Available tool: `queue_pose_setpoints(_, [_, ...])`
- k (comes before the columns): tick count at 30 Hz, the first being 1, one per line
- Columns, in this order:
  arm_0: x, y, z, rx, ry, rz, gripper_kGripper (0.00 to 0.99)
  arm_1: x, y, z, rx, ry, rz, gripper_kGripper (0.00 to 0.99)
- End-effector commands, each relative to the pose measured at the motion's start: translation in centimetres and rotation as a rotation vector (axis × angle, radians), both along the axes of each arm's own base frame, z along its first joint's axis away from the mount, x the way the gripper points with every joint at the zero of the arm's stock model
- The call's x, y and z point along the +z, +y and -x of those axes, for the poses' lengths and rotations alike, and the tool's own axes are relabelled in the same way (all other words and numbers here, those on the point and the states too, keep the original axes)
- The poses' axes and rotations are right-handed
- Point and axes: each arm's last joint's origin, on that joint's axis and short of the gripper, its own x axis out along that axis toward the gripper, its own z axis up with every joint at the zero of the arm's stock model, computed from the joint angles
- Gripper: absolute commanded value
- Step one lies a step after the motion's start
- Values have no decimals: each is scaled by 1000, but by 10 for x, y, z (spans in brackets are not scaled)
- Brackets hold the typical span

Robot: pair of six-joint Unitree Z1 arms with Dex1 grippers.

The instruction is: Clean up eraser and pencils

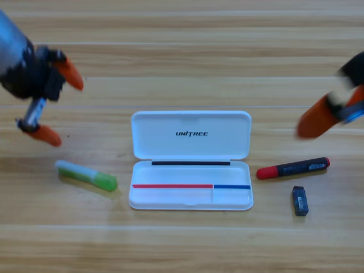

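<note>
The stubby light green pencil lies on the table, left of the open white case. The longer black pencil with a red cap lies right of the case, and the small dark eraser sits just below it. My left gripper hangs open above and left of the green pencil, holding nothing. My right gripper comes in blurred at the right edge, above the red-capped pencil and apart from it.
The case's lid lies flat toward the back and its tray faces the front, with nothing inside. Bare wooden table surrounds everything.
</note>
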Motion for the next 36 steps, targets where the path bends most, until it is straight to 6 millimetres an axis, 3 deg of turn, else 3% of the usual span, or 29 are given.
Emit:
queue_pose_setpoints(1, [-46,6,-13,21,103,-69,986,-76,27,-52,-83,220,111,973])
queue_pose_setpoints(6, [-63,2,-21,47,187,-108,986,-108,31,-66,-183,296,161,971])
queue_pose_setpoints(16, [-94,-9,-42,72,281,-138,983,-138,23,-70,-345,388,206,980])
queue_pose_setpoints(23, [-108,-14,-49,93,316,-133,983,-155,22,-68,-358,424,252,890])
queue_pose_setpoints(25, [-111,-15,-49,96,322,-132,983,-161,22,-69,-355,432,263,815])
queue_pose_setpoints(31, [-117,-17,-47,110,316,-122,957,-173,23,-69,-349,462,287,798])
queue_pose_setpoints(36, [-123,-17,-42,116,314,-112,940,-183,26,-71,-314,475,289,454])
